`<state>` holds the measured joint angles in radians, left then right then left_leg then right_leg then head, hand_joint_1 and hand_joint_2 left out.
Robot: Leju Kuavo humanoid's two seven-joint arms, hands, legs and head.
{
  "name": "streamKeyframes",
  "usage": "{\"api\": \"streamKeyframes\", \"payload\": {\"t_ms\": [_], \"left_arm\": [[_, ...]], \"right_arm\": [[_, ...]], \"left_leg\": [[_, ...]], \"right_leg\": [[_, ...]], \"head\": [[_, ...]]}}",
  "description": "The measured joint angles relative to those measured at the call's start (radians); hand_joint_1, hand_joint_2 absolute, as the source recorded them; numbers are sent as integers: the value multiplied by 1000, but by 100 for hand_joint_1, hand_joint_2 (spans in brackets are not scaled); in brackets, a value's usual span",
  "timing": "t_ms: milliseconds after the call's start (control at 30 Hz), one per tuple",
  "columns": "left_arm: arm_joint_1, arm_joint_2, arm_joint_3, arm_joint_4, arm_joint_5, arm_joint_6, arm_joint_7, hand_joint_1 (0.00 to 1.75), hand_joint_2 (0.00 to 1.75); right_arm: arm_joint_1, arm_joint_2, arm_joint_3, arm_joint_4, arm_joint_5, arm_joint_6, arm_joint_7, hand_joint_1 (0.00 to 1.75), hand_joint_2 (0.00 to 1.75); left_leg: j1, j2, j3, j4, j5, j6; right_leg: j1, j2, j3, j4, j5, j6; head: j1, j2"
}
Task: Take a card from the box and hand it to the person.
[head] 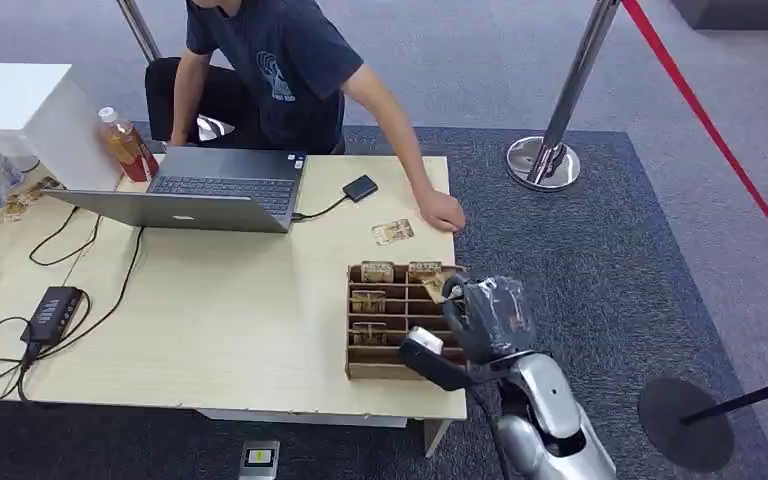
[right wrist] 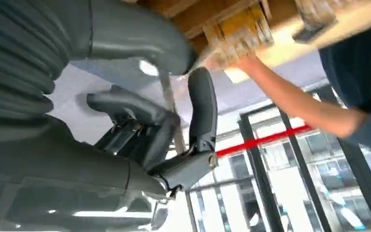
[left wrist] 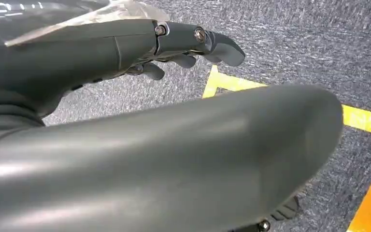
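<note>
Pinching a card (head: 433, 283) over the box (head: 397, 322) — right hand (head: 482, 318); printing unreadable.

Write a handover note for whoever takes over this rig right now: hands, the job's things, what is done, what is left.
Right hand: over the right edge of the box, pinching a card at its far right compartments.
Left hand: holds nothing, hanging over the carpet.
Another card lies on the table beyond the box, near the person's hand, which rests on the table's far right edge.
Done: card gripped.
Left: lift it clear and pass it to the person.
</note>
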<state>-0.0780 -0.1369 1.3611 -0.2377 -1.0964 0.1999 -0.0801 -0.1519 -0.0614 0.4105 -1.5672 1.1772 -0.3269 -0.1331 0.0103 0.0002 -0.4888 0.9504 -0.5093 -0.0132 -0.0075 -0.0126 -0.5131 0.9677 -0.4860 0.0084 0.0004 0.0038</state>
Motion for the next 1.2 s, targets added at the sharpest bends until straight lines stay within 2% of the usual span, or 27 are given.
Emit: {"api": "streamKeyframes", "payload": {"t_ms": [200, 433, 633, 800, 1067, 1100, 1133, 1167, 1200], "left_arm": [[0, -1, 5, 0, 5, 3, -2, 0, 0], [-2, -1, 6, 0, 5, 6, -3, 0, 0], [-8, -1, 6, 0, 2, 6, 3, 0, 0], [-9, -1, 6, 0, 3, 6, 6, 0, 0], [-10, 0, 7, 0, 5, 15, 14, 0, 0], [-10, 0, 7, 0, 5, 15, 14, 0, 0], [-10, 0, 7, 0, 5, 15, 14, 0, 0], [-9, 0, 7, 0, 5, 15, 14, 0, 0], [-9, 0, 7, 0, 5, 15, 14, 0, 0]], "right_arm": [[-13, -5, -5, -53, -20, -8, -29, 175, 175], [-68, 0, -2, -53, -27, -13, -52, 175, 175], [-187, 65, 36, 28, 7, 3, -31, 175, 175], [-240, 104, 54, 79, 14, 9, -23, 175, 175], [-338, 175, 71, 213, 97, 9, 47, 175, 175], [-340, 177, 71, 222, 110, 6, 57, 168, 175], [-340, 177, 71, 229, 122, 4, 66, 96, 175], [-339, 177, 71, 235, 135, 3, 74, 0, 175], [-339, 177, 71, 240, 147, 1, 82, 0, 175]], "left_leg": [[0, 0, 0, 0, 0, 0], [0, 0, -1, 0, 0, 0], [0, 0, 0, 0, 1, -1], [0, 0, -1, 0, 1, -1], [0, 0, 0, 0, 1, -1], [0, 0, 0, 0, 1, -1], [0, 0, 0, 0, 1, -1], [0, 0, -1, 0, 1, -1], [0, 0, -1, 0, 1, -1]], "right_leg": [[0, 0, 0, 0, 0, 0], [0, 0, 0, 0, 0, 0], [0, 0, 0, 1, 0, 0], [0, 0, 0, 2, 0, -1], [0, 0, 0, 2, 0, -1], [0, 0, 0, 2, 0, -1], [0, 0, 0, 2, 0, -1], [0, 0, 0, 2, 0, -1], [0, 0, 0, 2, 0, -1]], "head": [[0, 0], [0, 0], [0, 0], [0, 0], [0, 0], [0, 0], [0, 0], [0, 0], [0, 0]]}}
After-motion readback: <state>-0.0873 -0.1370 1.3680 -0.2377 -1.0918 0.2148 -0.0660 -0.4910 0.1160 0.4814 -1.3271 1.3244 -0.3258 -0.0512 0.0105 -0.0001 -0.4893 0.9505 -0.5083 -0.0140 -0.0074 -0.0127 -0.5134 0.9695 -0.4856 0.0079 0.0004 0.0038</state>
